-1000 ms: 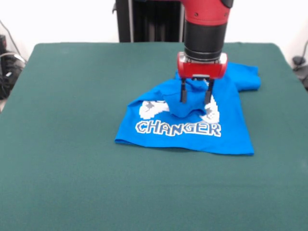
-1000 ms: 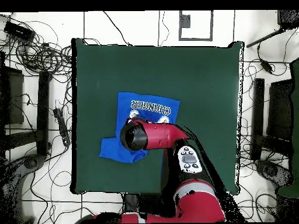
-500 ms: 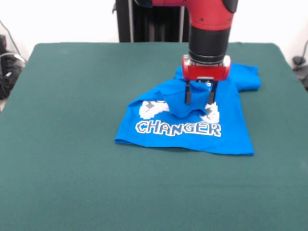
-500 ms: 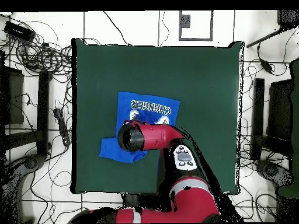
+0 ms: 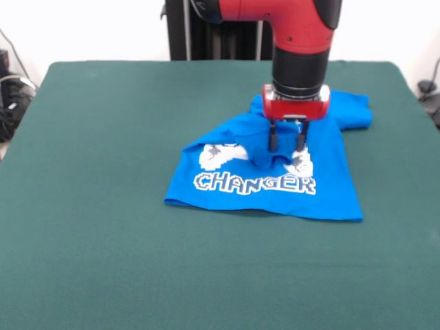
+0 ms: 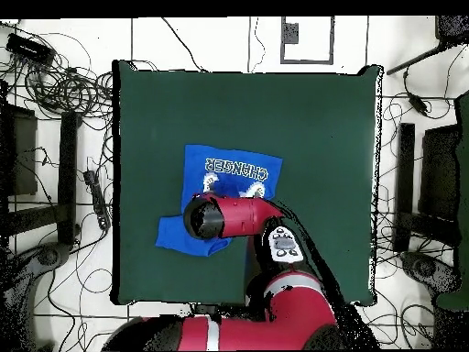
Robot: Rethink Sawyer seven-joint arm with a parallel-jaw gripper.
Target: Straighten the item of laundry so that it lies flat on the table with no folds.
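The item of laundry [image 5: 275, 185], a bright blue T-shirt with white "CHANGER" lettering, lies rumpled right of the middle of the green table [image 5: 103, 172]. Its upper part is folded over and one sleeve sticks out at the far right. My gripper [image 5: 287, 147] stands straight down on the shirt's middle, its two black fingers drawn in on a raised fold of blue cloth. In the overhead view the arm's wrist [image 6: 209, 216] hides the fingers and covers the shirt's [image 6: 234, 170] lower part.
Bare green felt surrounds the shirt on all sides [image 6: 321, 137]. Cables and stands lie on the floor beyond the table's edges [image 6: 55, 82].
The gripper has shifted slightly right and toward the table's far side over the shirt. Its fingers have come closer together around the raised fold.
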